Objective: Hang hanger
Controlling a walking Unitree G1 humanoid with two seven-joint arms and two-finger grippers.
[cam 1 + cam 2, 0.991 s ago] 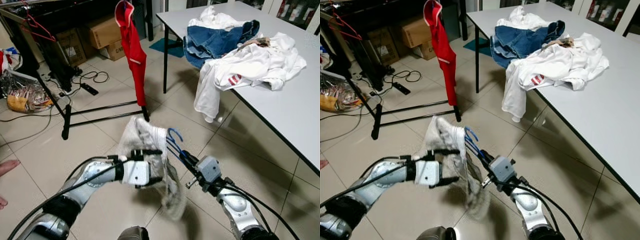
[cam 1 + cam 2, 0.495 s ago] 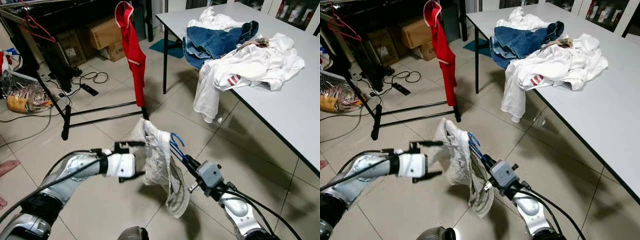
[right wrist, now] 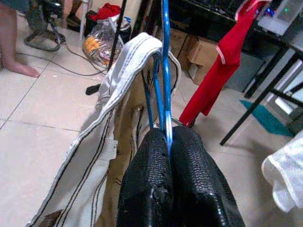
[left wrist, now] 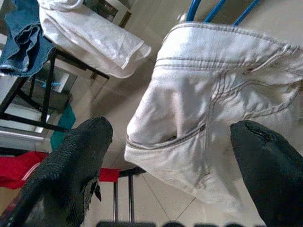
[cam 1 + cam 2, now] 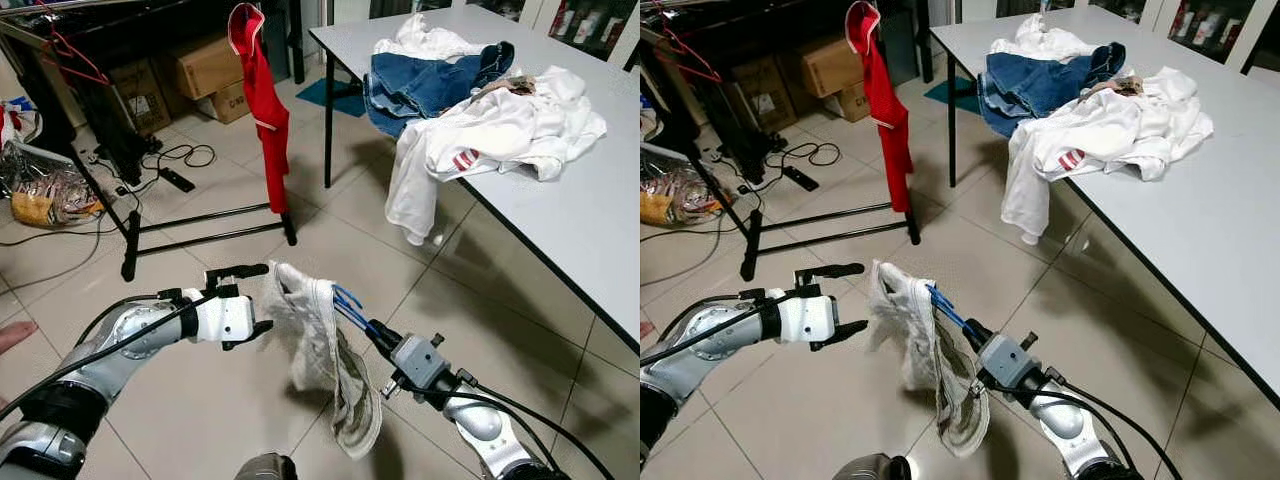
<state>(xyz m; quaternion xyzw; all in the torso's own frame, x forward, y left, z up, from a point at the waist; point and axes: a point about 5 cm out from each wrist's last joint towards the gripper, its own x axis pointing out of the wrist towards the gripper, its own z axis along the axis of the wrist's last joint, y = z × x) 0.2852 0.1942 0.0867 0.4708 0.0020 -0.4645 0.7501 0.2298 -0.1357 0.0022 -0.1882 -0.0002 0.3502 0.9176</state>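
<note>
right gripper (image 3: 168, 142) is clamped tight on the blue hanger (image 5: 350, 308), holding it low over the tiled floor (image 5: 200, 400) with pale jeans (image 5: 318, 345) draped over it and drooping down. left gripper (image 5: 243, 300) sits just beside the jeans, fingers (image 4: 71, 170) spread wide, apparently not touching the cloth. beyond stands a black rack (image 5: 150, 225) with a red garment (image 5: 262, 100), and on the robot's right a table (image 5: 600, 220) piled with clothes (image 5: 480, 110).
</note>
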